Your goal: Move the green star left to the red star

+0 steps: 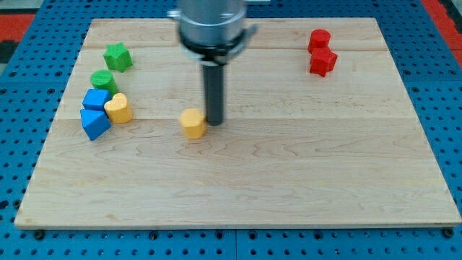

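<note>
Inspection of the wooden board (289, 180) finds my tip (214, 120) moving at mid-board, touching or just beside the right side of a yellow hexagonal block (193, 123); contact cannot be confirmed from this angle. The arm carries no claw, only the straight rod, so nothing opens, closes or is held; it can only shove. The green star (117, 56), the object of the task, lies near the board's upper left corner, well apart from the tip and untouched. Its destination, the red star (323, 62), sits near the upper right, directly below and touching a red block (319, 39) whose shape appears cylindrical or hexagonal. Below the green star stands a green cylinder (103, 79), then a tight cluster: a blue block (97, 99), a second blue block (94, 123) and a yellow block (118, 108) pressed against them. In my judgement the transfer is not yet begun: the green star is far from the red one, and the tip is badly placed for the push, since it would need to stand on the star's left side to drive it rightward across the board.
</note>
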You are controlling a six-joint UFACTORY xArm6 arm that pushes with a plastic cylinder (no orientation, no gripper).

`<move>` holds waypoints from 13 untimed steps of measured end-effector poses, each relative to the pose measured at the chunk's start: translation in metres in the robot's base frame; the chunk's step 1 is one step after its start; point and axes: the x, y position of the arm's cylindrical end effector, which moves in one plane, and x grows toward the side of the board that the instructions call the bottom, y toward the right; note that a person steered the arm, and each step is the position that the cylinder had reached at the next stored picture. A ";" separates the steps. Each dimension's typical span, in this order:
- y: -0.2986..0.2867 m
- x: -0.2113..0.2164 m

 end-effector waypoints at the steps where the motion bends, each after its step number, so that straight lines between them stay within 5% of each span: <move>1: -0.087 0.000; 4: -0.119 -0.143; 8: -0.240 -0.142; 12: -0.178 -0.210; 13: -0.176 -0.193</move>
